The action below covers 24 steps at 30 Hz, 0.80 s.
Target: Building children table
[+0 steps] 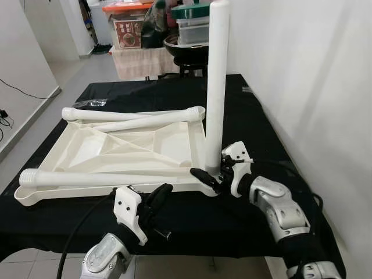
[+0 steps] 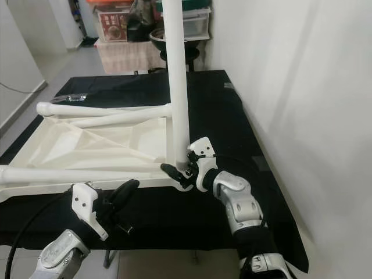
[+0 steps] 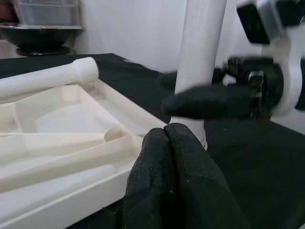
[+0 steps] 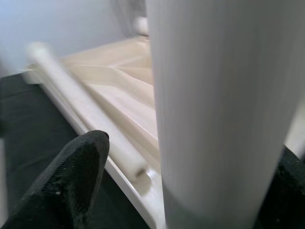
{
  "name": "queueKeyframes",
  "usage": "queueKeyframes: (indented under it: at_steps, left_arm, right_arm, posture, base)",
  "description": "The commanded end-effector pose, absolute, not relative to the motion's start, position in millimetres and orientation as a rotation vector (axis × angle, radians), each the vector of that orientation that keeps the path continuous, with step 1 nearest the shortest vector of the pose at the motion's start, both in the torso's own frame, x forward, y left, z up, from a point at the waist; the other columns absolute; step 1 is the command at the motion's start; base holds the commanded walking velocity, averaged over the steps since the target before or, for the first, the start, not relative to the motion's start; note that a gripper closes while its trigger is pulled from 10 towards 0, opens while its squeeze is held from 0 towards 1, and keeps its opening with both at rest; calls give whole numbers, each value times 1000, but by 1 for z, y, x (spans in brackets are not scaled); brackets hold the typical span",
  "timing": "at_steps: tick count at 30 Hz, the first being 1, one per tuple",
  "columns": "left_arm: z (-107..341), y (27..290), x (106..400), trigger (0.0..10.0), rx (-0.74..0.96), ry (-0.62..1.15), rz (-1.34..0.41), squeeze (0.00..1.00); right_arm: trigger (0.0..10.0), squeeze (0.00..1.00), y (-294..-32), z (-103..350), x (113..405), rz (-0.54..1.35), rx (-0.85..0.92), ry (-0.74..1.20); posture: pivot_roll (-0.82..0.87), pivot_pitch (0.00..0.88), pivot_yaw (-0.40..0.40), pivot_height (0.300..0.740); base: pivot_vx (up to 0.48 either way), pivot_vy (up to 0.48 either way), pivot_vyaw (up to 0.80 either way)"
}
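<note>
Red label on a storage box (image 1: pixel 128 33) in the background, print too small and blurred to read, no other legible text, numbers or brands

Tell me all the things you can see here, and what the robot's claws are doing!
Tabletop: one, cream, upside down on the black table.
Upright leg: one, white, standing at the tabletop's near right corner.
Loose legs: three, white, lying across the tabletop.
Black table: one, under everything.
Storage boxes: several, behind the table.
Right claw: around the upright leg's base.
Left claw: shut, empty, by the tabletop's near edge.
</note>
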<state>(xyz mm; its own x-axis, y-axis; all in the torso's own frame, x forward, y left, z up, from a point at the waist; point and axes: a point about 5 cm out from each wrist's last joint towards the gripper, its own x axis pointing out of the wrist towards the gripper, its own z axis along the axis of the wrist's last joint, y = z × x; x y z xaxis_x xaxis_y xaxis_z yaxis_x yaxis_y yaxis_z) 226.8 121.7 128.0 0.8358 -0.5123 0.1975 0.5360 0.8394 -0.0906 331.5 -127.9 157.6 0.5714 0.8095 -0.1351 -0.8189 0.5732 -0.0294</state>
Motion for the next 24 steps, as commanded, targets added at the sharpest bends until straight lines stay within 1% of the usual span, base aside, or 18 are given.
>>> queueKeyframes:
  at_steps: [1,3,10,11,12,13,14,18,24]
  left_arm:
    - [125,123,227,10000,-154,-147,-562,0]
    - [125,122,228,10000,-163,-143,-569,0]
    - [125,122,228,10000,-195,-137,-584,0]
    - [125,123,228,10000,-197,-135,-585,0]
    - [125,123,228,10000,-197,-135,-585,0]
    - [125,123,228,10000,-199,-134,-586,0]
    - [125,123,228,10000,-204,-132,-589,0]
    - [126,123,228,10000,-210,-129,-596,0]
    - [126,124,229,10000,-213,-128,-598,0]
  right_arm:
    - [10000,0,-114,168,330,1105,-81,73]
    - [10000,0,-116,173,333,1205,-86,74]
    - [10000,0,-120,174,341,1331,-87,113]
    - [8980,0,-121,175,344,1337,-90,121]
    - [8980,0,-121,175,344,1337,-90,121]
    - [3529,0,-122,176,346,1337,-81,124]
    - [0,0,-124,177,346,1348,-69,123]
    - [0,0,-129,177,343,1387,-55,120]
    - [0,0,-141,172,335,1340,-73,110]
  posture:
    - [-41,0,25,740]
    - [-31,0,23,740]
    - [-20,0,14,740]
    - [-17,0,17,740]
    - [-17,0,17,740]
    - [-16,0,17,740]
    - [-16,0,17,740]
    - [-19,0,22,740]
    - [-28,0,28,740]
  base:
    - [0,0,0]
    - [0,0,0]
    - [0,0,0]
    - [0,0,0]
    - [0,0,0]
    - [0,0,0]
    - [0,0,0]
    - [0,0,0]
    - [0,0,0]
